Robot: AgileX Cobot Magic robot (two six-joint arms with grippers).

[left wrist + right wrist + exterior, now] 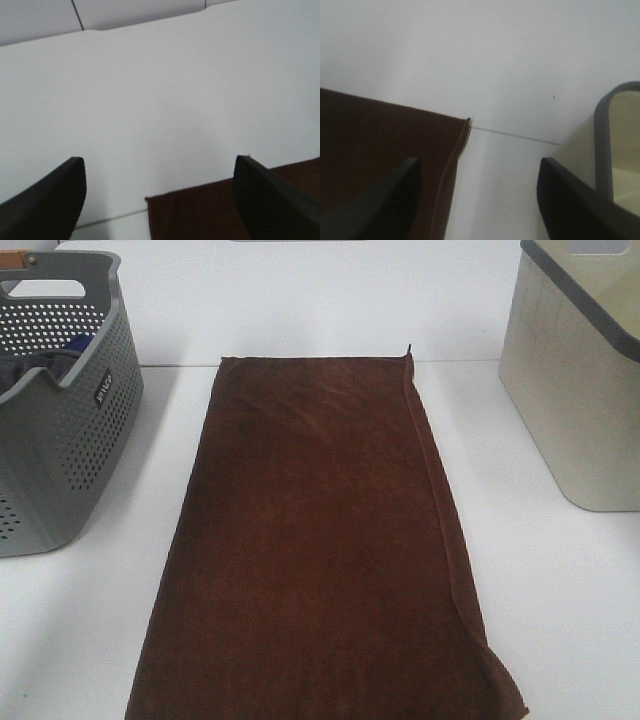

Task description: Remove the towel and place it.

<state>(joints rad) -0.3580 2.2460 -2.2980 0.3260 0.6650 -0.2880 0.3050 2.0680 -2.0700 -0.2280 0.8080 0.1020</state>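
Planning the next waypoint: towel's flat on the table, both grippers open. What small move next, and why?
Probably lower both grippers onto the towel's far corners. The left gripper and right gripper each hang open high up, short of a corner, touching nothing, so descending comes before pinching.

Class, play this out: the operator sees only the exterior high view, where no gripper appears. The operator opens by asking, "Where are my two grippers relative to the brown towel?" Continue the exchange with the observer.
Observer: The left gripper hangs open short of a far corner of the towel; its fingers touch nothing.
Operator: And the right one?
Observer: The right gripper is open too, above the white table, between the towel's hemmed edge and the beige bin.
Operator: Does either hold cloth?
Observer: No. Both pairs of fingers are empty, and the towel lies flat under them.
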